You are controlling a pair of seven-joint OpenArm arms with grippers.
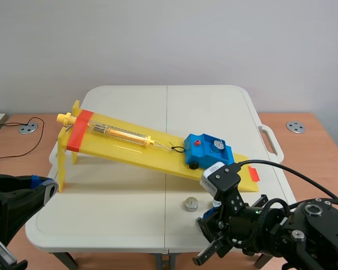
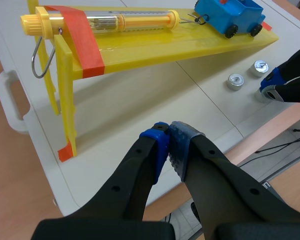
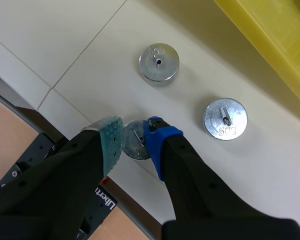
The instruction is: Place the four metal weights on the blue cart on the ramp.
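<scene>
The metal weight (image 3: pixel 225 118) at 4 o'clock from a second weight (image 3: pixel 159 61) reads "50g"; a white label (image 3: pixel 106 202) on black hardware reads "Libert".

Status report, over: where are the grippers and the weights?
Left fingers shut, empty. Right fingers shut on front weight. Two spare weights loose on table, fourth weight on cart. Nothing in the way.
</scene>
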